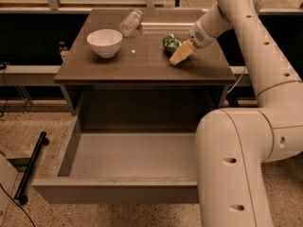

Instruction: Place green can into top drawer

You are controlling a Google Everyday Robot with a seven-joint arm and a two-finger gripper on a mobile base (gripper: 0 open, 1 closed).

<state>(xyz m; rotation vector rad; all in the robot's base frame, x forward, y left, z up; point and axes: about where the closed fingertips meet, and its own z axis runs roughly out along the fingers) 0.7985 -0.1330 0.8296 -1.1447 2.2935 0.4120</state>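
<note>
The green can [170, 42] lies on the brown cabinet top [142, 63], right of centre. My gripper [181, 54] is down at the can's right side, touching or almost touching it, with its pale yellow tip resting just in front of the can. The top drawer [113, 192] is pulled out wide below the cabinet top, and its pale grey inside [132, 160] holds nothing. My arm's large lower link [232, 164] covers the drawer's right end.
A white bowl [104, 41] stands on the left of the cabinet top. A clear plastic bottle [130, 22] lies at the back. A black bar [31, 167] lies on the speckled floor to the left of the drawer.
</note>
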